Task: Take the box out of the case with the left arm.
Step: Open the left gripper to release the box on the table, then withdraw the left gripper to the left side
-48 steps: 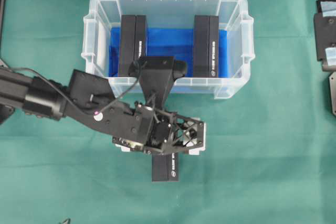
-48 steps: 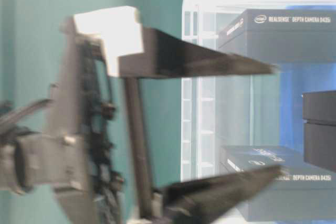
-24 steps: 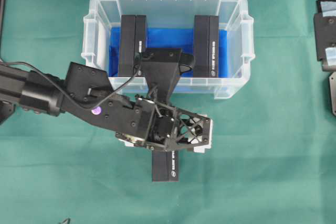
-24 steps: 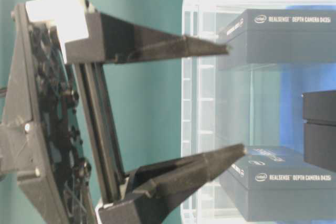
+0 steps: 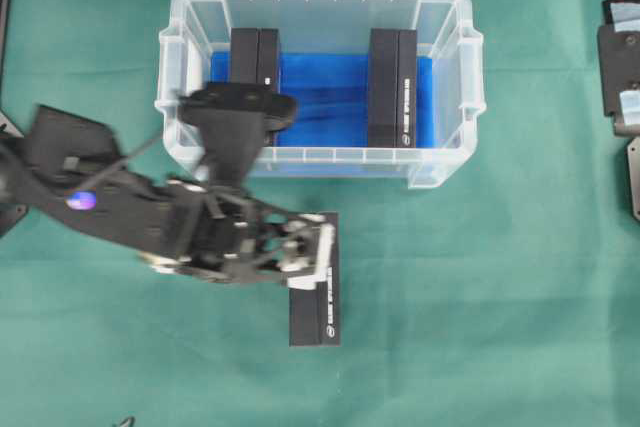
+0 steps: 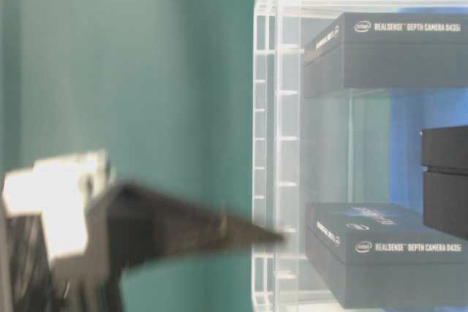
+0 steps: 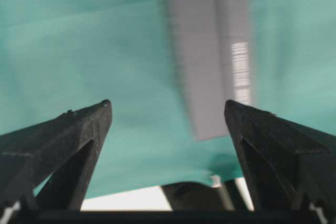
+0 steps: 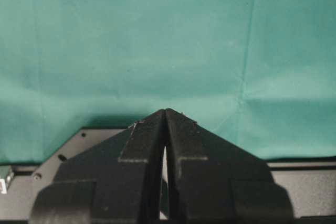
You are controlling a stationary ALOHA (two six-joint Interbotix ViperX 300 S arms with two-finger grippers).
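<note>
Box (image 5: 315, 292) lies outside the case (image 5: 445, 162) — left end effector (image 7: 168, 109) spread wide, seemingly clear of it.

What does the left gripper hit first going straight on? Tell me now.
Probably the black box lying on the green cloth, or the cloth right beside it. The open jaws frame both, and the blur leaves depth unclear.

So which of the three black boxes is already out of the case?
The box on the green cloth, beside the open left gripper; the other two stand inside the case.
</note>
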